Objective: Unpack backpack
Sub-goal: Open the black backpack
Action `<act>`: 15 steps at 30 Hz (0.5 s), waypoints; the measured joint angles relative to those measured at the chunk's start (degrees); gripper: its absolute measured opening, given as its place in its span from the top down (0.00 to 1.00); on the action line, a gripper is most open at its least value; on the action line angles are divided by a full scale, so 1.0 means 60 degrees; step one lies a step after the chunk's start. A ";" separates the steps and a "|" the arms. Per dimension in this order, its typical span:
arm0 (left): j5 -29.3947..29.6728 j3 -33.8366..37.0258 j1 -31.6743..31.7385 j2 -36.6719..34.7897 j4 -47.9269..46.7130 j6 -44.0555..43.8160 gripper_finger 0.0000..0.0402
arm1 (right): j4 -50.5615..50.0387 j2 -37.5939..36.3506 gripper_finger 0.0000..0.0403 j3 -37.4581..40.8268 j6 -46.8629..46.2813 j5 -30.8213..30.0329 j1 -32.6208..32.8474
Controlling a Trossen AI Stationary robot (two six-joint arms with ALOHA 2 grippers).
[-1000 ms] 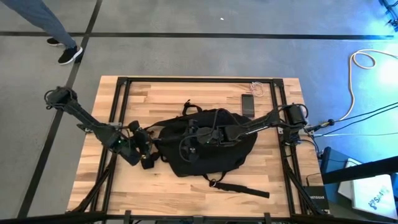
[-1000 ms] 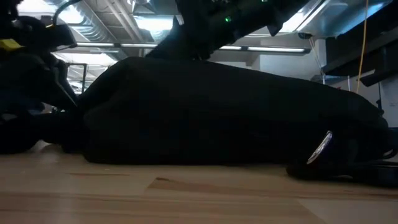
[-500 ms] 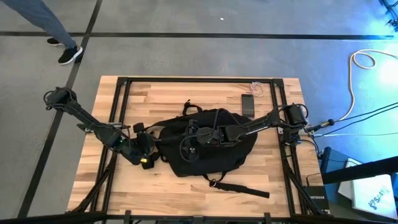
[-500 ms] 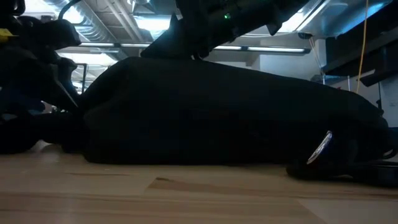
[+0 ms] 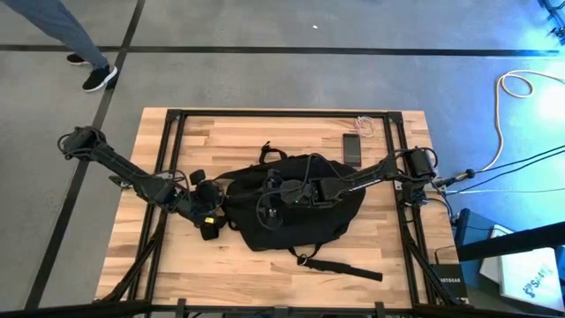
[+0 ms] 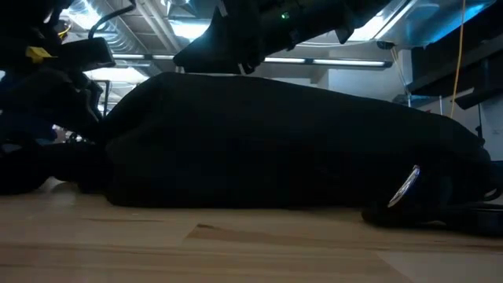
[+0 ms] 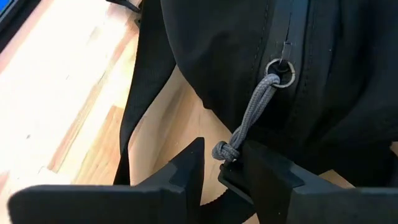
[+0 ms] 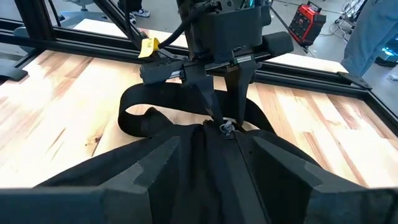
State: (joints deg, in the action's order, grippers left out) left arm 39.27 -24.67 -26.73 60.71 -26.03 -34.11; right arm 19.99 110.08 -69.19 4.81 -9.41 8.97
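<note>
Narrowing since a second ago, the left gripper (image 7: 222,163) is closing on the grey corded zipper pull (image 7: 249,121); the right gripper (image 8: 214,146), half-open, hovers just above the black fabric backpack (image 5: 296,208) mid-table, holding nothing.

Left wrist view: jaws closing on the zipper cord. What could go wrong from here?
1. The left gripper has only the knot at the end of the grey zipper cord between its jaws; it may slip out on the pull.
2. The backpack lies loose on the table. The right gripper only hovers above it, so the bag may drag instead of unzipping.
</note>
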 joint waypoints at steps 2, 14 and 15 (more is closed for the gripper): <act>-0.0015 0.0000 0.0012 0.0000 0.0054 0.0001 0.78 | 0.0018 0.0000 0.56 0.0001 -0.0003 0.0000 0.0000; 0.0510 0.0000 0.0009 0.0000 0.1640 0.1614 0.99 | 0.0234 -0.0007 0.56 0.0004 -0.0083 0.0583 0.0000; 0.0542 0.0000 0.0009 0.0000 0.1764 0.1734 1.00 | 0.0258 -0.0007 0.56 0.0004 -0.0086 0.0583 0.0000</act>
State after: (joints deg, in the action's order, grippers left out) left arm 42.52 -24.67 -26.68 60.71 -15.44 -23.71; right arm 21.54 110.04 -69.17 4.29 -5.91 8.97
